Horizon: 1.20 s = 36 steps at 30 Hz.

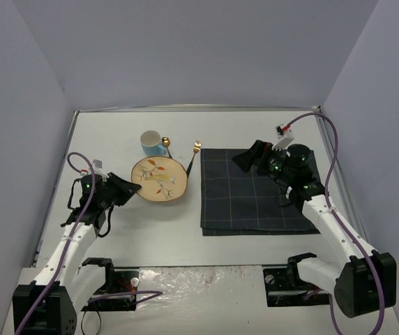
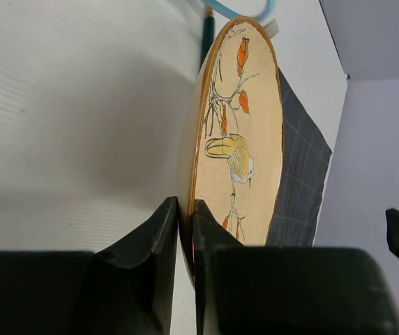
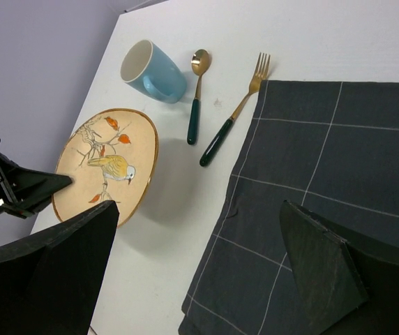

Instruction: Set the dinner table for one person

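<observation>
The white dinner table (image 1: 157, 234) spreads under everything. The left gripper (image 2: 185, 211) pinches the bird plate (image 2: 245, 139) tight by its rim. The right gripper (image 1: 245, 160) hangs wide open over the dark placemat (image 1: 255, 199). Farther back lie a fork (image 1: 193, 157), a spoon (image 1: 167, 146) and a blue mug (image 1: 151, 144).

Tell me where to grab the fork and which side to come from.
Take the fork by its dark green handle, coming straight down from above with the jaws across its width. It lies flat on the dinner table, and that thicker end sits on bare surface, apart from the placemat edge and away from the thin tines.
</observation>
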### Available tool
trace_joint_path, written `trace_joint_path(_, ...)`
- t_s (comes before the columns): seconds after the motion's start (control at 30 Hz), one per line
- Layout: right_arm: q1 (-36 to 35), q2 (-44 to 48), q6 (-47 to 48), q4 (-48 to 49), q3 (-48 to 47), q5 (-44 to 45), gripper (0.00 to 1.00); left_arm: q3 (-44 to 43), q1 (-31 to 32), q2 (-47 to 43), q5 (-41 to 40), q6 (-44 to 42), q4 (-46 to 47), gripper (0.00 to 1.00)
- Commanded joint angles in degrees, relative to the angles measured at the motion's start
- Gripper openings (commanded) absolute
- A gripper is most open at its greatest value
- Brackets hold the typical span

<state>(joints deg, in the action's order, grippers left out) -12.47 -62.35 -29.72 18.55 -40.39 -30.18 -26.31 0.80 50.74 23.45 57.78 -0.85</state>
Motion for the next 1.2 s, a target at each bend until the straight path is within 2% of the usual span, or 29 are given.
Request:
trace_joint_path(0.0, -0.29, 0.79, -0.03, -1.90, -5.88, 2.51, 0.97, -10.27, 6.86, 2.60, 5.98, 1.31, 14.65, 0.00)
trace_joint_path(0.3, -0.07, 6.53, -0.69, -8.20, -10.61, 6.88, 0.97, -22.30, 24.10, 24.95, 2.30, 2.60, 28.63, 0.00)
trace_joint_path(0.57, 0.39, 11.15, 1.62, -13.72, -14.16, 11.25, 0.99, -38.81, 34.46, 46.86, 4.23, 5.25, 37.28, 0.00)
trace_joint_path(0.9, 0.71, 13.11, 1.41, -14.51, -12.63, 11.92, 0.99, -50.55, 42.05, 64.17, 4.28, 6.78, 43.94, 0.00)
trace_joint_path(1.17, 0.78, 12.97, 1.70, -14.42, -11.46, 11.90, 0.99, -54.38, 44.29, 69.77, 2.64, 6.37, 45.15, 0.00)
